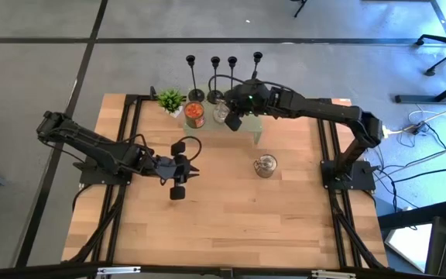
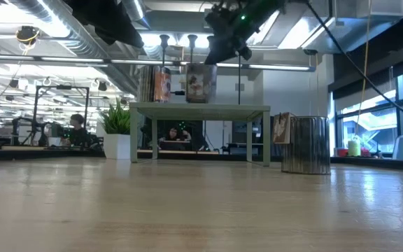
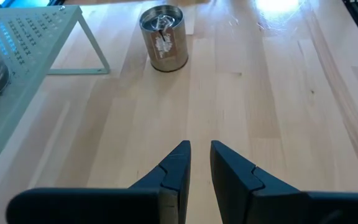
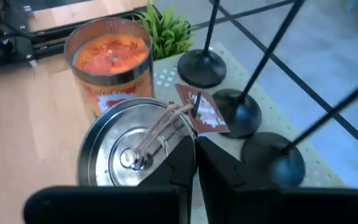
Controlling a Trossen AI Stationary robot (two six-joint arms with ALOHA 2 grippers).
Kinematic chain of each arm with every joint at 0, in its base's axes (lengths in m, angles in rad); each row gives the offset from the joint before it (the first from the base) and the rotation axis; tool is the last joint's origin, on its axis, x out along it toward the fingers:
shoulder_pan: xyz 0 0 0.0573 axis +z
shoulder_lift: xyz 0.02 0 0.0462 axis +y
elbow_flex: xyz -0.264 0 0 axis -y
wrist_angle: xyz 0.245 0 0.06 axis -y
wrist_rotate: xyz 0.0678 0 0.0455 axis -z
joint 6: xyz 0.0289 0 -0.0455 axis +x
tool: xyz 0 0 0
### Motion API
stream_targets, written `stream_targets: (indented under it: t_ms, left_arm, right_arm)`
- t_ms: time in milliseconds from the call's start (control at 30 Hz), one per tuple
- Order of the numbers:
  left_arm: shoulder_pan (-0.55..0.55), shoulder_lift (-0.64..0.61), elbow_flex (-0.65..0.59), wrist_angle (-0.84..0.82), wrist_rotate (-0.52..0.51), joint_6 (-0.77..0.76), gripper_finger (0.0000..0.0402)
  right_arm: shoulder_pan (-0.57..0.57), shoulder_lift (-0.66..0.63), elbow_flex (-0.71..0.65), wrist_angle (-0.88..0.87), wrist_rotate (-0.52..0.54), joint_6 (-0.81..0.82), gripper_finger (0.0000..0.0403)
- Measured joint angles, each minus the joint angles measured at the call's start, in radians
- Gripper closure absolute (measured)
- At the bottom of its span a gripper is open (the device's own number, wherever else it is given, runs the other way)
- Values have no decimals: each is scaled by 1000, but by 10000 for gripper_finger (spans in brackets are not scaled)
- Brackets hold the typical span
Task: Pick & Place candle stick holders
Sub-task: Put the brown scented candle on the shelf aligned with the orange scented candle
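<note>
The tag (image 4: 202, 113) tied to the silver-lidded jar (image 4: 129, 152) carried several lines of pale print on a brown card, too small to read, and the label on the second silver jar (image 3: 163, 38) standing alone on the table (image 1: 231, 225) was likewise illegible; no brand could be made out anywhere. Taking the pale green shelf (image 1: 246, 124) as landmark: the four candle stick holders (image 1: 223, 77) stood in a row along its far edge, upright, their disc bases close together, three of them showing in the right wrist view just beyond the lidded jar. The orange-filled jar (image 1: 194, 115) sat at the shelf's left end beside the lidded jar, with the small green plant (image 1: 171, 101) just off that end. The right arm reached in from its base at the table's right side, stretched out long over the shelf, and the right gripper (image 4: 196, 155) hung tilted downward above the lidded jar, near the candlestick bases but touching none of them; its fingers were drawn nearly together with only a thin slit between, and the lidded jar's twine loop held between them. The left arm lay folded low, well in front of the shelf and to its left, with the left gripper (image 3: 201, 165) pointing across bare wood toward the lone silver jar, its fingers a narrow gap apart and empty.
</note>
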State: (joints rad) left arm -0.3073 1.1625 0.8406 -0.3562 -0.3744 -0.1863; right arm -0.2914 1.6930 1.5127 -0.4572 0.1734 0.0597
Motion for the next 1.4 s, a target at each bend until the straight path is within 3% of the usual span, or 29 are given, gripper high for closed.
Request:
stream_targets:
  t_ms: [800, 1100, 1400]
  left_arm:
    - [0, 0, 0, -12, 1, -40, 343]
    - [0, 0, 0, -12, 1, -39, 343]
    - [0, 0, 0, -11, 1, -37, 343]
  right_arm:
    - [-23, 29, 0, 22, -44, -56, 380]
    - [-24, 29, -1, 38, 25, -94, 379]
    - [-23, 28, -1, 39, -20, -105, 379]
